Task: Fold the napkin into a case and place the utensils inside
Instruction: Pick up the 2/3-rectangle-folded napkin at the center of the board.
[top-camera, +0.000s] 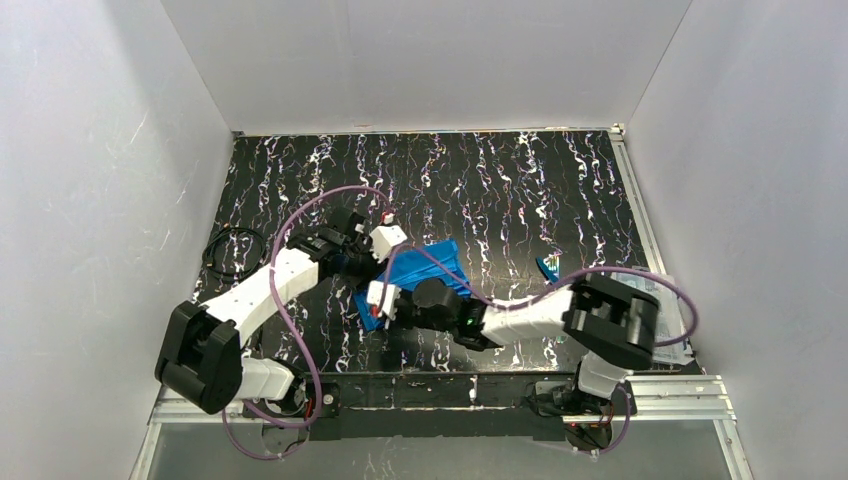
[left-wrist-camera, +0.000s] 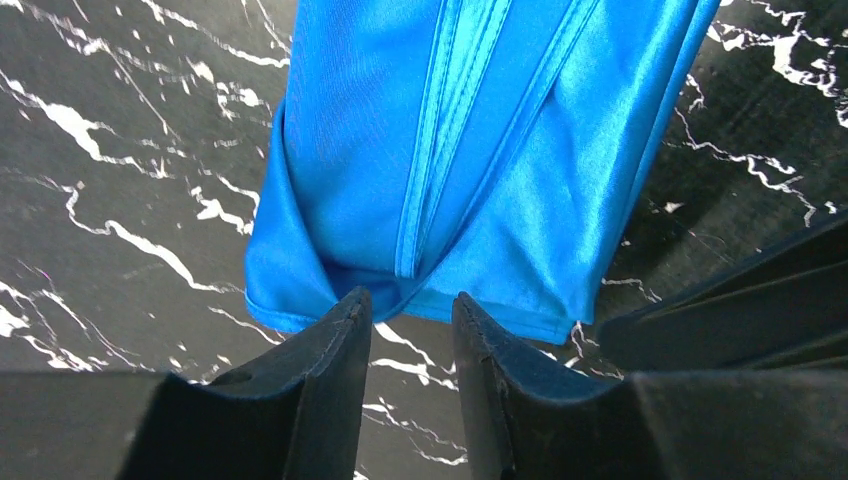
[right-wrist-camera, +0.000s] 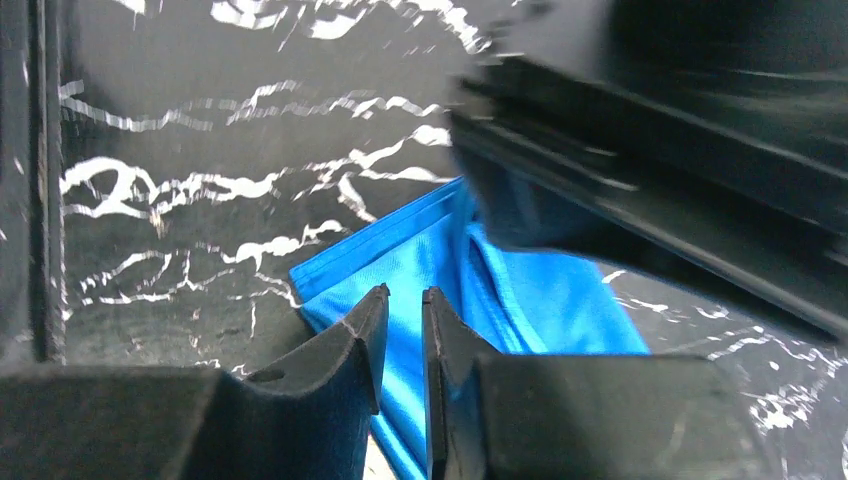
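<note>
Seen from above, two robot arms reach in from the near edge of a black, white-veined table (top-camera: 520, 180) and meet at its middle over the napkin (top-camera: 440, 262), a bright blue cloth folded into a flat, layered, wedge-like shape. The left gripper (left-wrist-camera: 408, 305) stands partly open. Bare table shows in the gap between its two dark fingers (left-wrist-camera: 330, 345), and their tips sit right at the cloth's near hem, holding nothing. The right gripper (right-wrist-camera: 403, 300) hovers at another corner of the napkin with only a thin slit between its fingers. Blue cloth shows through that slit, and it is unclear whether a layer is pinched. Farther right, apart from the cloth, the utensils (top-camera: 548, 267) lie in a small blue-green bundle. Purple cables (top-camera: 330, 200) loop above the arms.
</note>
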